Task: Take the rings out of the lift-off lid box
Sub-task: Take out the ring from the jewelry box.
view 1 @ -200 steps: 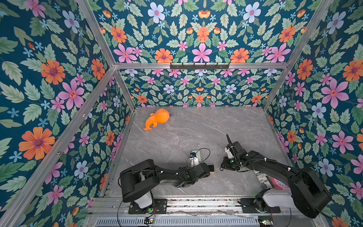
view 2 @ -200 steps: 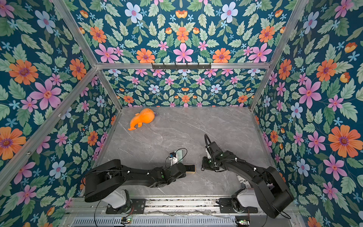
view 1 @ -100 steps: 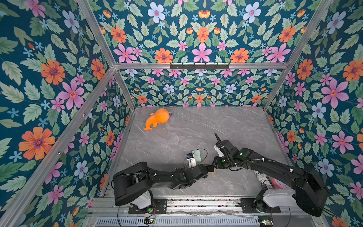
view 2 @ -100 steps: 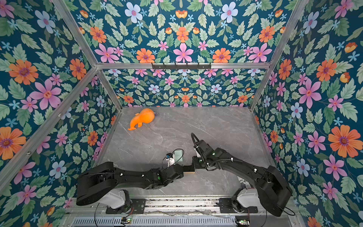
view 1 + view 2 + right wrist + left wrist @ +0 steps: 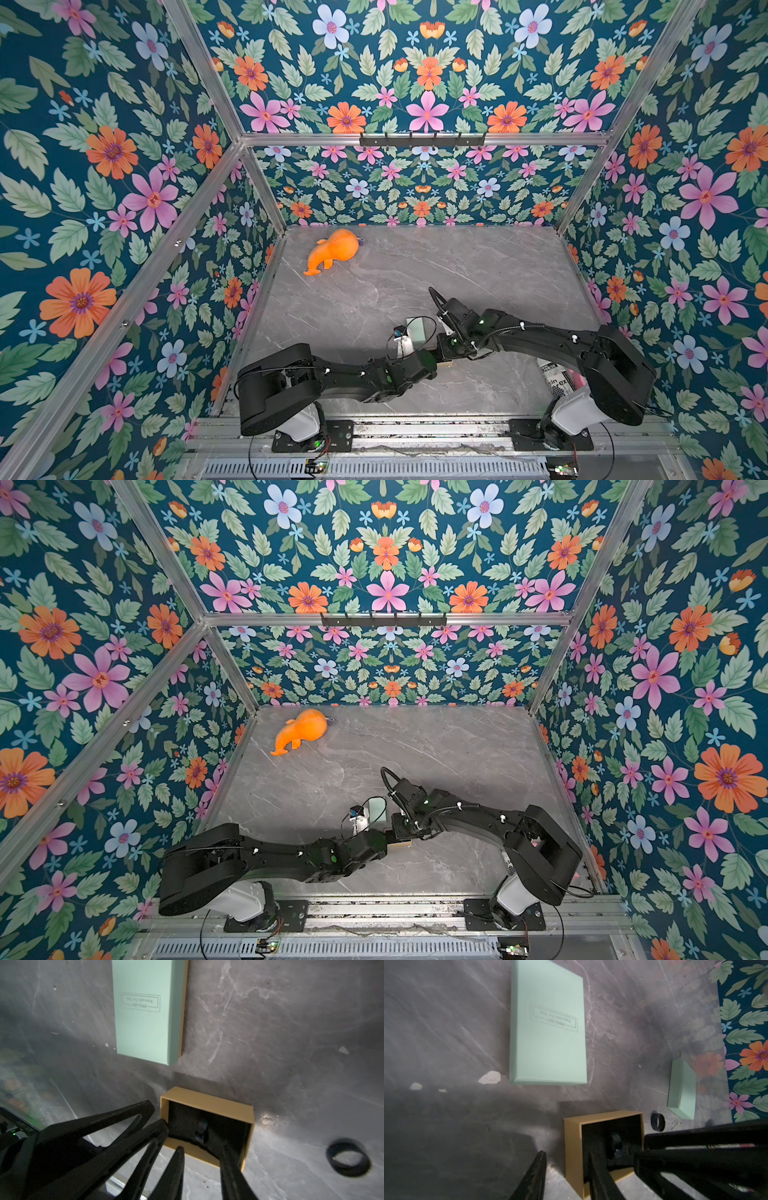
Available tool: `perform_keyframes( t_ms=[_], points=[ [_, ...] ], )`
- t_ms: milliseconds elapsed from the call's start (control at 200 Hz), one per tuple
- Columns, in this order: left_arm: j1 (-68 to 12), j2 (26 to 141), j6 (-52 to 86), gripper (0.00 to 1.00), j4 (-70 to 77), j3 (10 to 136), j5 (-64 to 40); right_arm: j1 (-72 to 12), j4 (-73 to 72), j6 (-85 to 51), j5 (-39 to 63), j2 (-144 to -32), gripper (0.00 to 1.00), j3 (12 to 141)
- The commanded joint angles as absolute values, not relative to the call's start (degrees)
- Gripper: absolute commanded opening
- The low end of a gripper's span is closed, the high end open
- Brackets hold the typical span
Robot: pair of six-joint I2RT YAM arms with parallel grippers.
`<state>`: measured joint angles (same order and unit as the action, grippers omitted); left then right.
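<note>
The left gripper (image 5: 566, 1155) and the right gripper (image 5: 195, 1142) meet at the open tan box (image 5: 207, 1103). The box rests on the grey marble table (image 5: 478, 266) at the lower centre of the frame in both top views, where the two wrists hide all but a tan sliver of it. The left gripper's fingers (image 5: 535, 1174) are released and spread. They straddle one side wall of the box, one finger outside it and the other over the black lining. The right gripper's fingers (image 5: 176, 1169) are also apart. One sits at the outer face of the wall nearest the wrist and the other reaches into the box. The boxed ring (image 5: 202, 1129) stands on edge on the black lining at the tip of that inner finger. It is not pinched between the two fingers, and contact cannot be determined. The loose ring (image 5: 348, 1159) lies on the table outside the box and apart from it. In the left wrist view the loose ring (image 5: 657, 1121) sits between the box and a smaller mint-green piece (image 5: 683, 1088) near the floral wall (image 5: 747, 1043). A closed mint-green box (image 5: 417, 328) with printed lettering lies flat just above the tan box in both top views. An orange toy (image 5: 334, 251) lies at the upper left of the tabletop.
</note>
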<state>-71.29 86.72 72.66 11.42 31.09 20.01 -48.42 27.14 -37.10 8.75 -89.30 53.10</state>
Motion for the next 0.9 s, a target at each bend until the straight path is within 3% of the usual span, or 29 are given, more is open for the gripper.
perform_keyframes(
  t_ms=[0, 895],
  points=[
    [-71.3, 86.9, 71.9, 0.37, 12.4, 31.1, 20.5, -48.6, 27.2, -37.8, 7.4, -90.4, 0.31, 53.6],
    [-71.4, 91.0, 72.2, 0.36, 13.6, 31.7, 19.0, -49.3, 26.6, -38.1, 7.5, -94.5, 0.19, 54.5]
  ],
)
